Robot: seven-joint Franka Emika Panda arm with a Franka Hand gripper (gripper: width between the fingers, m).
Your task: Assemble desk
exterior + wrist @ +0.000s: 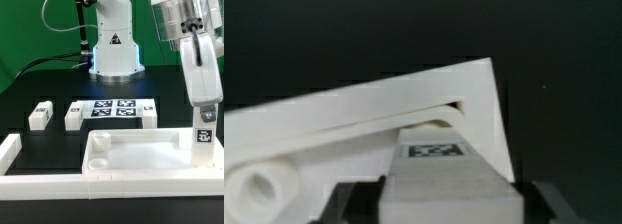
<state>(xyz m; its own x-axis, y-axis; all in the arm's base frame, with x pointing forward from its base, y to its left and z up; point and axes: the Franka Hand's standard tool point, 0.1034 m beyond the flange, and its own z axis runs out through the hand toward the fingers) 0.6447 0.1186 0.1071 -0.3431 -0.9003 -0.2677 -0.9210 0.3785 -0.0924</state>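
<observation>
Misalignment is your risk here
Your tool (203,108) clamps the short square white tagged leg (204,140); any tilt could jam it on the rim of the white plastic tray-like tabletop (110,158).

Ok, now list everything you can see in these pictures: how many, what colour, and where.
tabletop: one, white, front of the table, inside the border bars
held leg: one, white with tag, upright at the tabletop's near corner on the exterior view's right
loose legs: three, white with tags, one apart toward the exterior view's left, two flanking the marker board
marker board: one, white with four black tags, mid-table
border bars: white, along the front and the exterior view's left
table: one, black
arm base: one, white, at the back
gripper: one, grey, shut on the held leg
</observation>
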